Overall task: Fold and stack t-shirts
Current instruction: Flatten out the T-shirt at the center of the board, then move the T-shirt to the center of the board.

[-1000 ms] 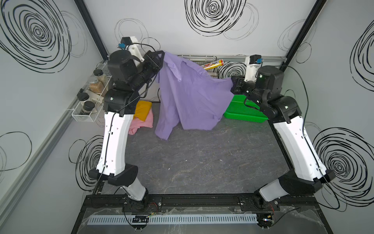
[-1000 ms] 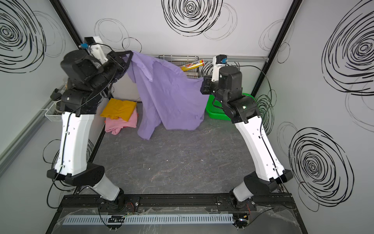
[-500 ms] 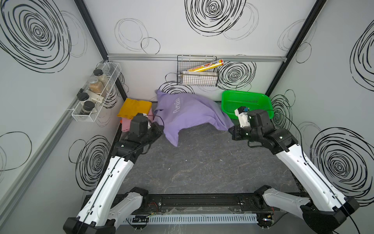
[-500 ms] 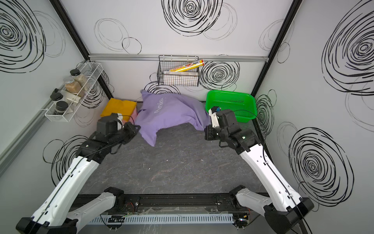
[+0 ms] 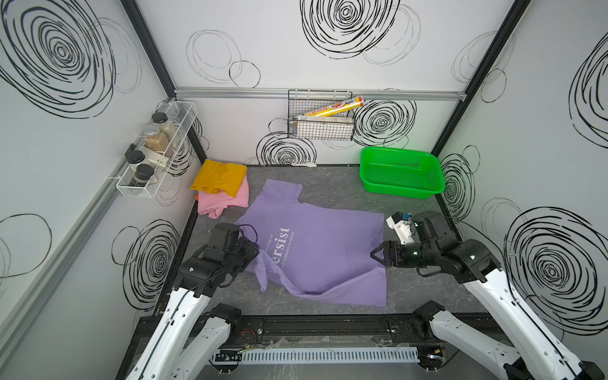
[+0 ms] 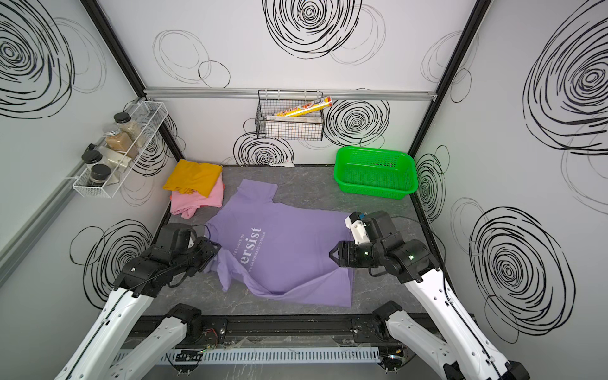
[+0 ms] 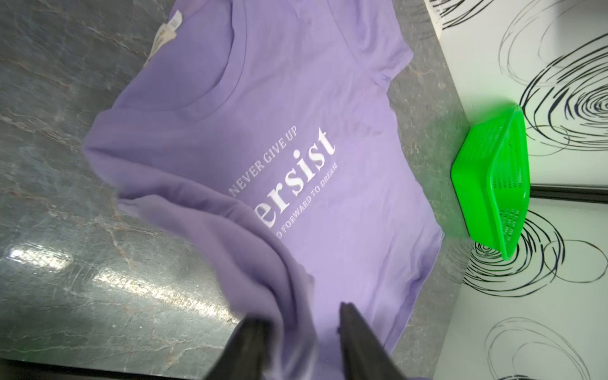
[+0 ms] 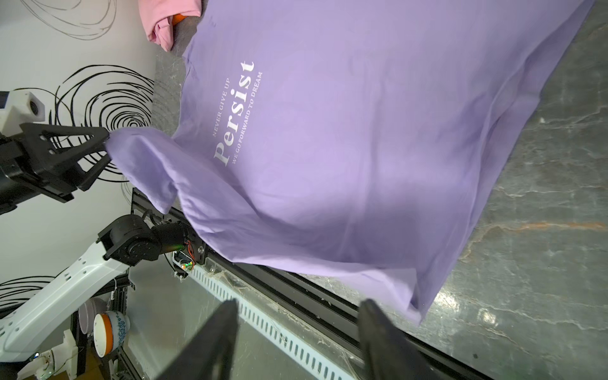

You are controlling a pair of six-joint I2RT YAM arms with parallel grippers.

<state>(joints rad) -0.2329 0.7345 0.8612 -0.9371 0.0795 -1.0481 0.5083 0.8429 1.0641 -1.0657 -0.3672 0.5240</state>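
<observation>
With 2 done, mustard-yellow t-shirt [image 5: 220, 177] stacked on pink t-shirt [image 5: 230, 199] at the table's [image 5: 329, 190] far left corner, the lavender t-shirt [image 5: 322, 250] lies mid-table, not yet folded, my left gripper [image 7: 301, 314] spread around its sleeve, my right gripper [image 8: 297, 306] spread and empty.

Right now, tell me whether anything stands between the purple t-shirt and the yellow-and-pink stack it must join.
Nothing visible does. The purple t-shirt lies spread out, its far sleeve beside the pink t-shirt under the yellow t-shirt; only bare table between. The green basket sits at the opposite far corner.
</observation>
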